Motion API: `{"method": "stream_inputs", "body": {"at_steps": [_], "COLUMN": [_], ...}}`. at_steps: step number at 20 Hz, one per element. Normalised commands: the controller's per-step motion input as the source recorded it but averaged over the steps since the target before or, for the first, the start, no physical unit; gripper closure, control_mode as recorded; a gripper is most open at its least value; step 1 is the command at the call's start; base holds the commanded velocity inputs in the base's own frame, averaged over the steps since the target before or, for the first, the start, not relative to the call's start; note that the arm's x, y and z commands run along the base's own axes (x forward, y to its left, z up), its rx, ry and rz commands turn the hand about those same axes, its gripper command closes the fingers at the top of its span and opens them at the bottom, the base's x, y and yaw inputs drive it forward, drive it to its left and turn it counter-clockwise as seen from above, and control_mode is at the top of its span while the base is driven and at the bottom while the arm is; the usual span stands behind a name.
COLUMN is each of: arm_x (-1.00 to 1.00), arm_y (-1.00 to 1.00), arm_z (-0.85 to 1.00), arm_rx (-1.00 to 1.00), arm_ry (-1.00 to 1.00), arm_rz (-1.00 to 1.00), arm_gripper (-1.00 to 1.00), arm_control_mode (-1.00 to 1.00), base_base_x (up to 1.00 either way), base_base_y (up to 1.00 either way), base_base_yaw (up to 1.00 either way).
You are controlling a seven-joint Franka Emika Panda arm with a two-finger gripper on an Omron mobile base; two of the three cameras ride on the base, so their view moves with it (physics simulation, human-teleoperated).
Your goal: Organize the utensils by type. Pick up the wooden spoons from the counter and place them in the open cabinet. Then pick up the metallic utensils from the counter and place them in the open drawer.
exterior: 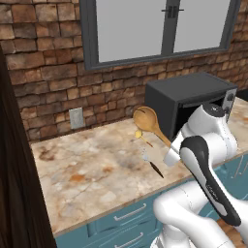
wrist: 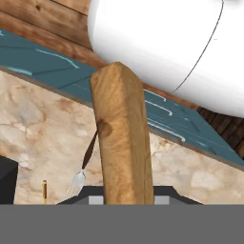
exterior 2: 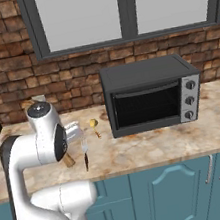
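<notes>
My gripper (exterior: 171,155) is shut on the handle of a light-brown wooden spoon (exterior: 146,121), held above the counter (exterior: 87,169) with its round bowl up and toward the wall. In the hand view the thick handle (wrist: 123,138) rises between the fingers. Below it on the stone lie the small gold spoon (exterior: 139,134) and the slim fork-like piece with silver head and dark handle (exterior: 151,163). In the right base view the gold spoon (exterior 2: 93,123) and the slim piece (exterior 2: 85,154) lie just right of my gripper (exterior 2: 74,132). The second wooden spoon, the cabinet and the open drawer are out of view.
A dark grey toaster oven (exterior 2: 150,97) stands on the counter to the right of the utensils, against the brick wall under a window. A wall outlet (exterior: 76,117) sits at the back left. Shut teal drawer fronts (exterior: 127,217) run below the counter edge. A dark tall surface (exterior: 17,193) borders the left.
</notes>
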Motion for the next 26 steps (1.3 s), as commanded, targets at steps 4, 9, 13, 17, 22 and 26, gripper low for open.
{"method": "stream_inputs", "body": {"at_steps": [4, 9, 13, 17, 22, 26], "arm_x": [-0.18, 0.0, 0.0, 0.0, 0.0, 0.0], "arm_y": [-0.16, 0.0, 0.0, 0.0, 0.0, 0.0], "arm_z": [-0.06, 0.0, 0.0, 0.0, 0.0, 0.0], "arm_rx": [0.0, 0.0, 0.0, 0.0, 0.0, 0.0], "arm_ry": [-0.03, 0.0, 0.0, 0.0, 0.0, 0.0], "arm_rz": [0.0, 0.0, 0.0, 0.0, 0.0, 0.0], "arm_gripper": [1.0, 1.0, 1.0, 1.0, 1.0, 1.0], "arm_control_mode": [1.0, 1.0, 1.0, 1.0, 1.0, 1.0], "base_base_x": [-0.18, -0.45, -0.34, -0.07, 0.0, 0.0], "base_base_y": [-0.15, -0.45, -0.66, -0.47, -0.4, -0.29], "base_base_yaw": [0.0, -0.17, -0.46, -0.63, -0.71, -0.77]}}
